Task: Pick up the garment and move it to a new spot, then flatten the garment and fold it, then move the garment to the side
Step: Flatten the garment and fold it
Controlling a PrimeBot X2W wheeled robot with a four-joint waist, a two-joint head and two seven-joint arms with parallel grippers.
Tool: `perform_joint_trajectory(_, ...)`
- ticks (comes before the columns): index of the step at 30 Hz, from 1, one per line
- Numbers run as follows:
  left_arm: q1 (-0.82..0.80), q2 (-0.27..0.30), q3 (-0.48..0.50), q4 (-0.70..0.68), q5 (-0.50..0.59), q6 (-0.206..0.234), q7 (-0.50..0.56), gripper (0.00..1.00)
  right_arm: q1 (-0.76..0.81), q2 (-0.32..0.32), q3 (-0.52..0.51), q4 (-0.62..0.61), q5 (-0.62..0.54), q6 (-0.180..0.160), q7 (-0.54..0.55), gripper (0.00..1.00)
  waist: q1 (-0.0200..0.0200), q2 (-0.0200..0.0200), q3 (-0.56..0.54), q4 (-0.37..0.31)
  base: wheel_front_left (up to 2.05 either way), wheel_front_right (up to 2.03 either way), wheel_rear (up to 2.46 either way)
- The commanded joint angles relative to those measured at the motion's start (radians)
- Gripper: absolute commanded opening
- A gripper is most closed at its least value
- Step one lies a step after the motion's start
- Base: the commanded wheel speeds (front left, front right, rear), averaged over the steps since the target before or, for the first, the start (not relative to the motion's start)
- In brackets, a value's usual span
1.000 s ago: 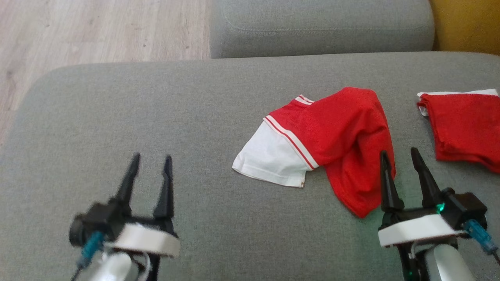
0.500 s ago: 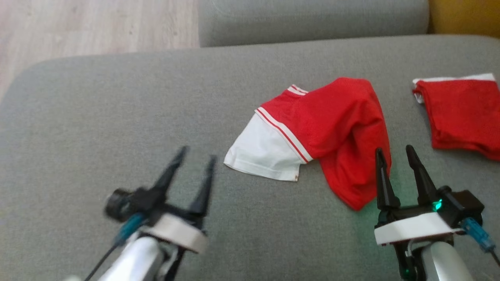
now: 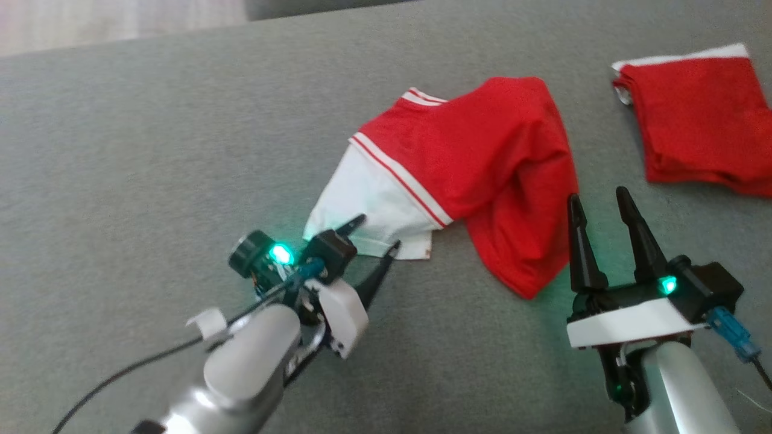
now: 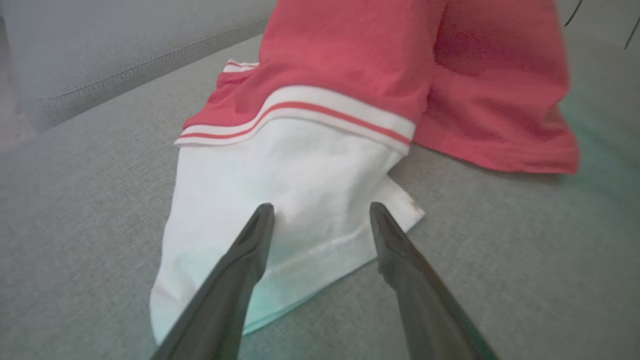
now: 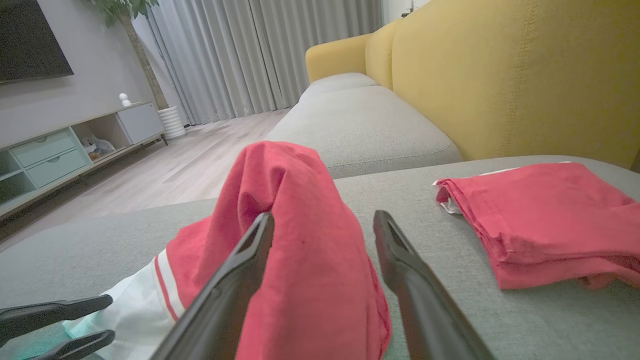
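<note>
The garment (image 3: 482,163) lies crumpled on the grey sofa seat, red with a white sleeve (image 4: 300,170) edged by red-and-white stripes. My left gripper (image 3: 378,232) is open and turned on its side at the sleeve's near hem. In the left wrist view, the left gripper (image 4: 320,207) has both fingertips over the white cloth, nothing pinched. My right gripper (image 3: 597,194) stands open just right of the garment's red bulge (image 5: 295,210), one finger beside the fabric. The left gripper (image 5: 111,316) also shows at the right wrist view's lower left.
A second red garment (image 3: 693,114), folded, lies on the seat to the right (image 5: 545,220). The grey seat (image 3: 151,150) stretches wide to the left. A yellow backrest (image 5: 500,75) rises behind, another grey cushion (image 5: 360,115) beyond, wooden floor (image 5: 175,170) to the left.
The head camera has tipped down, shifting the whole picture up. My left gripper has swung right and forward from the bare seat to the white sleeve's hem, rolling sideways. The right gripper holds still.
</note>
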Motion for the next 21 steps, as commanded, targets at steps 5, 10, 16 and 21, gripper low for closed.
perform_joint_trajectory(5, -0.092, -0.011, 0.023, 0.089, 0.018, 0.016, 0.016, 1.00, -0.039, -0.005, 0.035, -0.035, 0.017, -0.001, -0.011, 1.00, -0.0002, -0.0001, 0.029, -0.054, 0.00, 0.00, 0.00)
perform_joint_trajectory(10, -0.112, -0.019, -0.007, 0.164, 0.006, -0.022, 0.049, 0.00, -0.038, -0.005, 0.034, -0.039, 0.022, -0.001, -0.011, 1.00, -0.0002, -0.0001, 0.030, -0.071, 0.00, 0.00, 0.00)
perform_joint_trajectory(16, -0.130, -0.016, 0.017, 0.153, -0.005, -0.005, -0.081, 0.00, -0.034, -0.005, 0.028, -0.031, 0.024, -0.001, -0.011, 1.00, -0.0002, -0.0001, -0.008, -0.058, 0.00, 0.00, 0.00)
perform_joint_trajectory(21, -0.152, 0.010, 0.093, 0.076, -0.029, 0.042, -0.230, 0.00, -0.020, -0.005, 0.043, -0.023, 0.028, -0.001, -0.011, 1.00, -0.0002, -0.0001, -0.059, -0.032, 0.00, 0.00, 0.00)
